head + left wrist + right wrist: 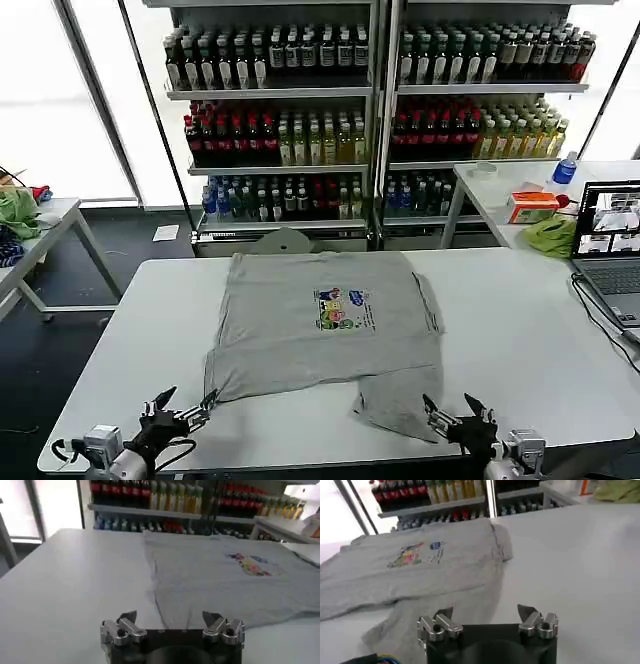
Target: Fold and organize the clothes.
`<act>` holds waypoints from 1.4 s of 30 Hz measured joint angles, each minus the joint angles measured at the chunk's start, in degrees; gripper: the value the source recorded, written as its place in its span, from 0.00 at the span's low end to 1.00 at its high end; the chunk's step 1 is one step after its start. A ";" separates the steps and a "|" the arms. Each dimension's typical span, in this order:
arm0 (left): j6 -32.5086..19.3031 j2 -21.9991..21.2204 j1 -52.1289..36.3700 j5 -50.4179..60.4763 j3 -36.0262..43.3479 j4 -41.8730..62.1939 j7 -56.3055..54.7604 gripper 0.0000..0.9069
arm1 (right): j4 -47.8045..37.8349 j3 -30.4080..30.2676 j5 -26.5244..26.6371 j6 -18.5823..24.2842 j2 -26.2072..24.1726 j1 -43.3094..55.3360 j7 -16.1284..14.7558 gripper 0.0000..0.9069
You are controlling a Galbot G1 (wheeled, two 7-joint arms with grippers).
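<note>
White table (520, 340) bears grey shirt (320, 330); bottle shelves (370, 110) behind; left end effector (185, 408), right end effector (452, 408) spread.

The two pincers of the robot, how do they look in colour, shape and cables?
Both look alike. The left pincer and the right pincer each have a black body with two silvery metal finger mounts and dark pointed tips. In the head view, black cables loop beside the left pincer's light grey wrist block.
</note>
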 measured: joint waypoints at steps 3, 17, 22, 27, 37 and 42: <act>0.79 -0.13 -0.74 -0.55 1.05 0.39 -0.42 1.00 | -0.26 -0.19 0.66 -0.59 0.20 -0.05 0.50 0.26; 2.01 -0.58 -2.94 -1.46 3.92 3.04 -1.33 0.13 | -0.68 -1.89 2.86 -0.64 1.25 0.09 1.13 0.00; 1.85 -0.77 -3.10 -1.56 4.10 3.79 -1.36 0.06 | -0.64 -2.38 3.17 -0.62 1.36 0.08 1.14 0.00; 1.51 -0.92 -3.09 -1.60 4.27 4.38 -1.41 0.03 | -0.48 -2.41 3.52 -0.45 1.21 -0.11 0.94 0.00; 0.98 -1.96 -1.75 -1.81 4.94 3.61 -1.57 0.03 | 0.74 -1.62 4.41 1.64 -0.19 -1.43 -1.30 0.00; 0.98 -2.51 -1.57 -1.92 5.14 2.53 -2.36 0.03 | 1.15 -0.93 4.94 3.88 -1.21 -2.01 -3.36 0.00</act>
